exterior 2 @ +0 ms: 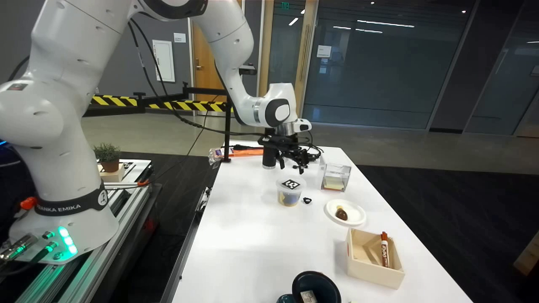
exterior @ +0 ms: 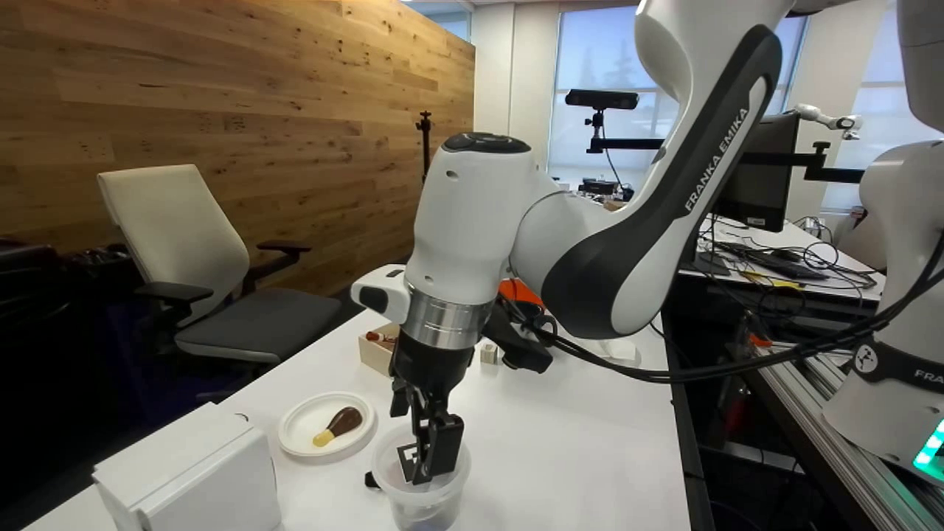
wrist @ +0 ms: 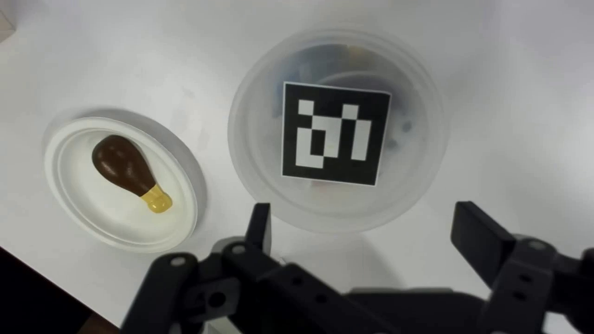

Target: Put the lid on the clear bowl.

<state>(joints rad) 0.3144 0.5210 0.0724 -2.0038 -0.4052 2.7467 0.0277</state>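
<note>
Black fingers (wrist: 482,246), nearest the wrist camera, stood spread wide apart across the lower part of the view. In an exterior view their tips were near the lid (exterior 2: 291,184) yet apart from it. Left to right in the wrist view, a white plate (wrist: 90,204) carried a bulb-shaped brown piece (wrist: 121,164), its yellow end directed down and to the right. Next, right of the plate, was the lid, round and hazy, with a black-and-white pattern on top. It lay flat across the mouth of the clear bowl (exterior 2: 289,198); whether it was pressed fully home could not be determined.

Items on the desk (exterior 2: 248,235) were noted in the same order in an exterior view. Orange material (exterior 2: 248,152) lay toward the far end, partly behind a black post (exterior 2: 228,145). An upright black cylinder (exterior 2: 268,160) stood just right of it. The clear bowl followed, upright beneath the lid, blue and yellow showing through its wall. Just beside it lay a small black object (exterior 2: 307,198). A see-through box (exterior 2: 335,174) stood further right, a yellowish block (exterior 2: 333,184) low inside it. The white plate came next, then a wooden tray (exterior 2: 372,273) holding a marker (exterior 2: 385,252) with a reddish-brown cap.
</note>
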